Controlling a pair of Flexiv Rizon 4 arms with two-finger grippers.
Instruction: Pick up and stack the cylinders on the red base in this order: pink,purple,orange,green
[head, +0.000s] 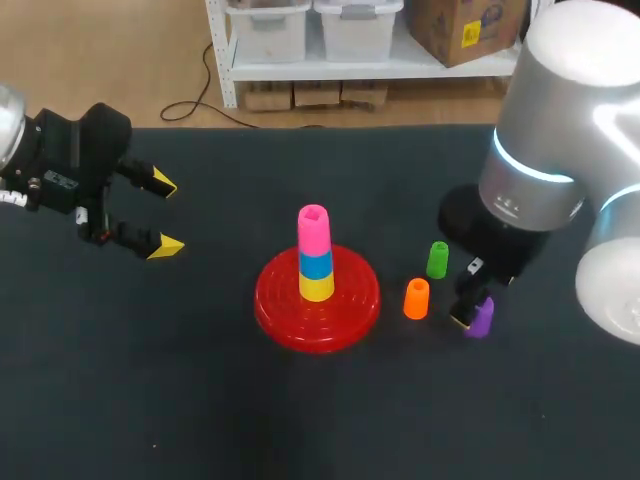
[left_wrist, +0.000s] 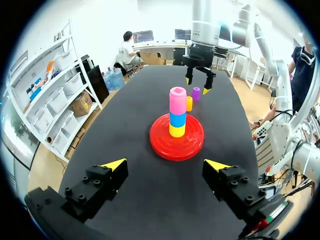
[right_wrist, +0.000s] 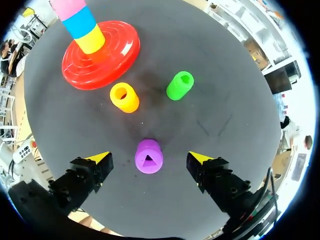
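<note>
The red base (head: 280, 300) (left_wrist: 192, 145) (right_wrist: 120, 47) lies mid-table with a stack of yellow, blue and pink cylinders (head: 314, 231) (left_wrist: 177, 100) (right_wrist: 72, 7) on it, pink on top. To its right stand the orange cylinder (head: 416, 298) (right_wrist: 124, 97), the green cylinder (head: 437, 259) (right_wrist: 180, 85) and the purple cylinder (head: 481, 318) (right_wrist: 148, 156). My right gripper (head: 462, 300) (right_wrist: 150, 159) is open, its yellow tips on either side of the purple cylinder and apart from it. My left gripper (head: 165, 215) (left_wrist: 167, 164) is open and empty, well left of the base.
The dark table (head: 200, 400) spreads bare in front of the base and to its left. My right arm's large silver body (head: 560, 150) hangs over the right side of the table.
</note>
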